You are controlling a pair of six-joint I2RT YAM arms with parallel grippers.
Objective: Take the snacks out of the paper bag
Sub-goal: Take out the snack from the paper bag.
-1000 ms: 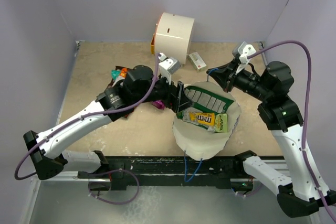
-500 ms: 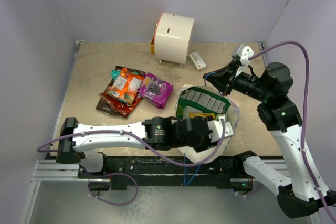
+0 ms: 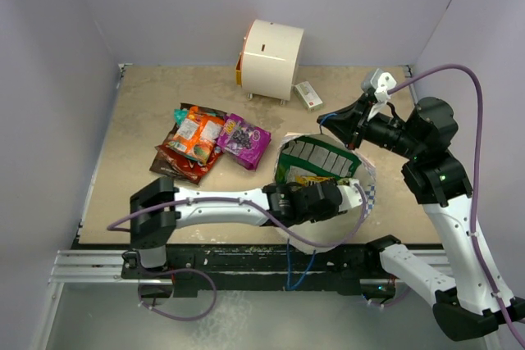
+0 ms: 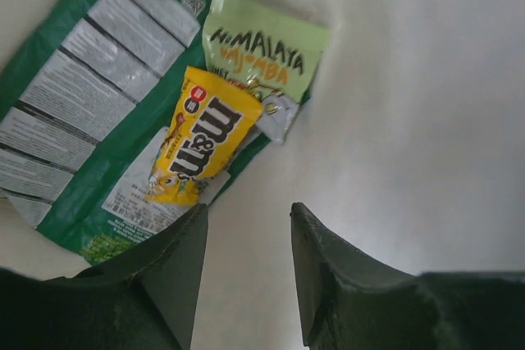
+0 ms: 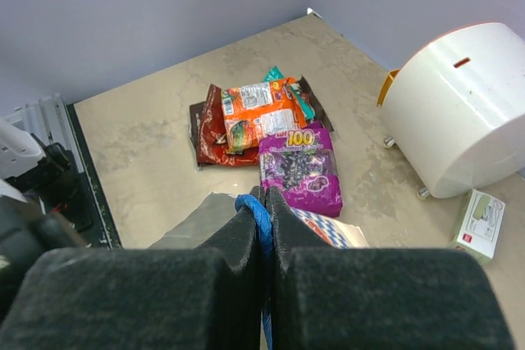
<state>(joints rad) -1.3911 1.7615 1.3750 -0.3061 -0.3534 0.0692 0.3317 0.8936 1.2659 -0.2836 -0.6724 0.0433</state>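
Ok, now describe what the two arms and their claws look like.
Both are built alike. The left arm and the right arm have white tube-like links, black joints and a purple cable looping along each. The left claw and the right claw each have two dark, matte, blunt fingers.

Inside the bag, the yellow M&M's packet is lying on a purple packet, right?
Not quite. The left wrist view shows the yellow M&M's packet lying on a green-and-white packet inside the paper bag. The purple packet is already out on the table.
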